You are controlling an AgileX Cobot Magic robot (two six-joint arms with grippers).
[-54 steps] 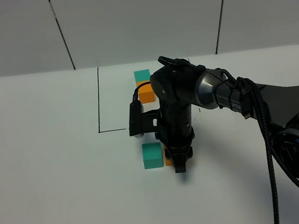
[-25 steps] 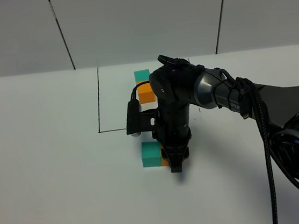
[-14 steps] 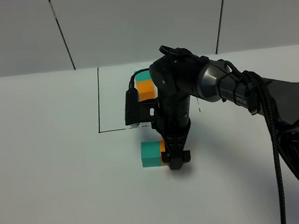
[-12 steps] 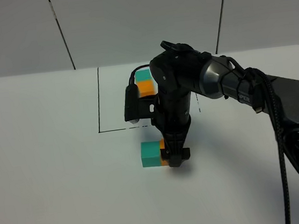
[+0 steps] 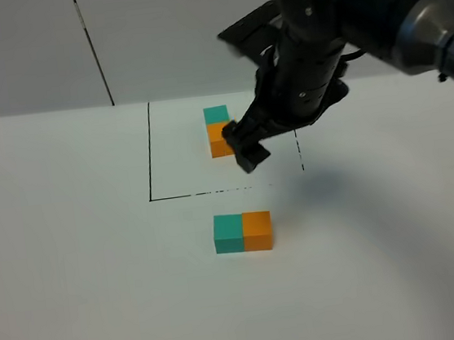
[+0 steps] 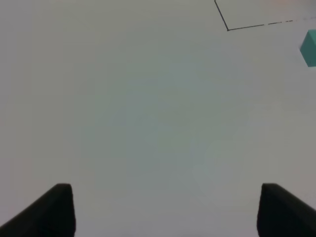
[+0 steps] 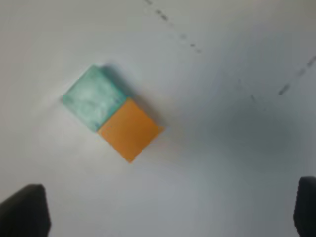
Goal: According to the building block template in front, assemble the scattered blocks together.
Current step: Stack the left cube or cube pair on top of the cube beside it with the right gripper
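- Well to the left, the left gripper (image 6: 165,212) hangs wide and empty.
- Centre: the teal cube (image 5: 228,234) and orange cube (image 5: 258,230) sit touching, in front of the framed template (image 5: 219,130); the joining looks done.
- Over the template, the right gripper (image 5: 245,145) is raised, spread wide and holding nothing; the next move is probably to close again.

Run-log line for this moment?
blocks: teal cube touching orange cube | right gripper: open, empty | left gripper: open, empty | template: framed, untouched
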